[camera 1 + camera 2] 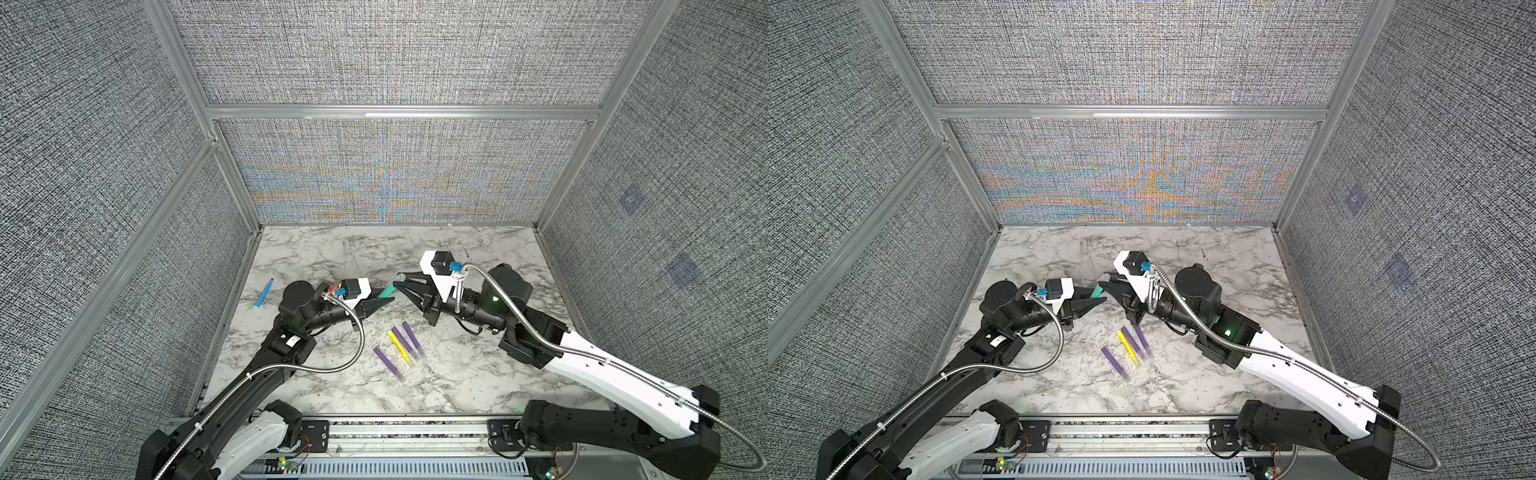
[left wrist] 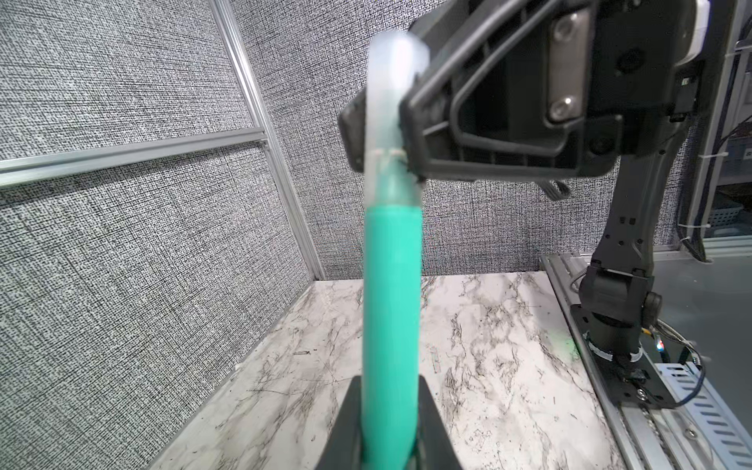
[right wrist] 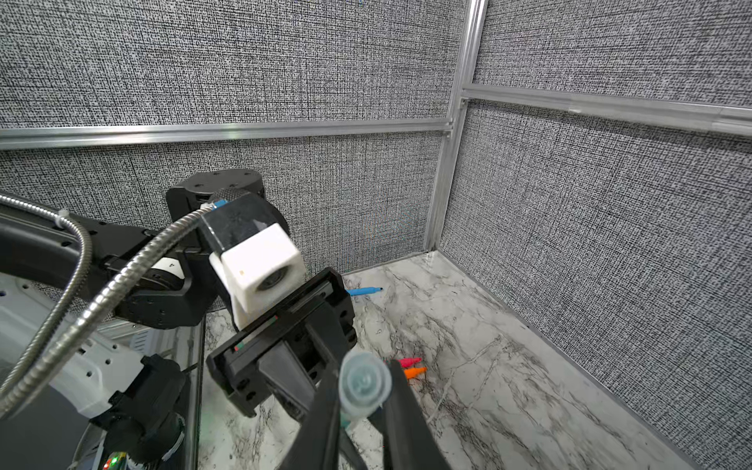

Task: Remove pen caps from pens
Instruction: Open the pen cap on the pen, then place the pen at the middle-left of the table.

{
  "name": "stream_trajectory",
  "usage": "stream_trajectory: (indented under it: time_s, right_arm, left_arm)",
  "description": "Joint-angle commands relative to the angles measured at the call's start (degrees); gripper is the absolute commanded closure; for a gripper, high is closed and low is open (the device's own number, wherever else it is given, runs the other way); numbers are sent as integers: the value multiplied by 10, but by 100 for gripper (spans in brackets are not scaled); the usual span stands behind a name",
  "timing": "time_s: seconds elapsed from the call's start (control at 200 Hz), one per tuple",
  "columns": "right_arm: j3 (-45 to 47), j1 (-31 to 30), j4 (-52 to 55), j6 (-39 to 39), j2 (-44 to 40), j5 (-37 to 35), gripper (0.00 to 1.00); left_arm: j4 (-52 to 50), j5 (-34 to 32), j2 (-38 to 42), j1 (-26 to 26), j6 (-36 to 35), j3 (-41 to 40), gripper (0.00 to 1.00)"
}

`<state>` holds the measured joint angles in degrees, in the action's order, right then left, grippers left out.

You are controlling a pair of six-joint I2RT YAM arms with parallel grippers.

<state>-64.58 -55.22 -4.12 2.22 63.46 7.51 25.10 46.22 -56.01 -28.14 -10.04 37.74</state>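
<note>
Teal pen [image 2: 391, 309] end inside clear cap [image 2: 386, 122]

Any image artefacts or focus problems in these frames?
Both top views: coloured moiré bands across the back wall; left wrist view: teal pen and its clear cap soft, close to the lens; right wrist view: the clear cap blurred too.

The left end effector [image 1: 1096, 301] holds a teal pen [image 1: 1099, 293]; the right end effector [image 1: 1105, 285] clamps its clear cap [image 1: 1107, 275]. Four purple and yellow pens [image 1: 1128, 347] lie on the surface [image 1: 1204, 386] near the teal pen, on its robot side.
</note>
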Motion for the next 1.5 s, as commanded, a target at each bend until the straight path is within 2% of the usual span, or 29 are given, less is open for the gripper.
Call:
stream_trajectory:
  time_s: [0.0, 0.195, 0.275, 0.335, 0.395, 0.51, 0.605, 0.705, 0.84, 0.95, 1.125, 1.495]
  right_arm:
    - [-33, 8, -245, -12, -8, -64, 100]
    - [-96, 11, -266, -16, 13, -36, 100]
    - [-123, 11, -241, -19, 15, -41, 100]
    - [-136, 11, -190, -28, 11, -75, 100]
    - [-141, 11, -119, -49, 3, -146, 100]
    - [-129, 22, 22, -96, -10, -274, 100]
    - [-108, 56, 132, -79, -14, -312, 100]
    - [-69, 87, 199, -47, -17, -300, 100]
    - [-23, 102, 237, -26, -18, -299, 100]
    - [3, 110, 240, -18, -31, -296, 100]
    - [17, 115, 243, -6, -50, -267, 100]
    - [54, 119, 232, 2, -72, -254, 100]
  left_arm:
    - [-98, 1, -18, 5, 6, -2, 100]
    - [-100, -4, -43, 5, 1, 2, 100]
    - [-103, -24, -45, 5, 1, 2, 100]
    - [-121, -92, -38, 6, 4, 5, 100]
    - [-156, -174, -35, 13, 11, 17, 100]
    - [-266, -417, -56, 39, 82, 76, 100]
    - [-334, -484, -76, 72, 101, 103, 100]
    - [-363, -523, -113, 101, 97, 119, 100]
    - [-439, -579, -231, 136, 85, 176, 100]
    - [-463, -604, -304, 157, 85, 204, 100]
    - [-462, -640, -336, 179, 76, 203, 99]
    - [-485, -691, -394, 179, 71, 204, 91]
